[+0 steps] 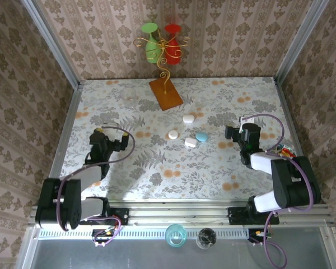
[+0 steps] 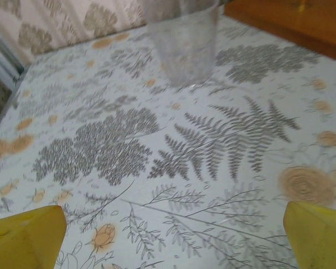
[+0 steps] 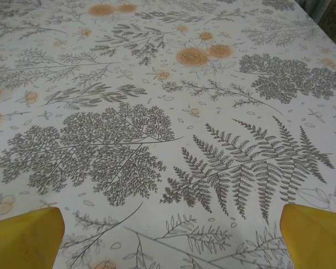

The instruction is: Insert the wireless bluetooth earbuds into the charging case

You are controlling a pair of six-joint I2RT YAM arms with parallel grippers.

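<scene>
Gaping left gripper, right gripper (cases between)

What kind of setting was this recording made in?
Probably a lab test booth dressed as a home: patterned wallpaper panels held in aluminium framing, a floral tabletop, and a metal mounting rail along its near edge.

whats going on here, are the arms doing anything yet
Nothing is being handled yet. The left gripper and right gripper both hover open and empty over the patterned table. Between them, mid-table, lie three white cases and one light-blue case. The earbuds are too small to make out.
</scene>
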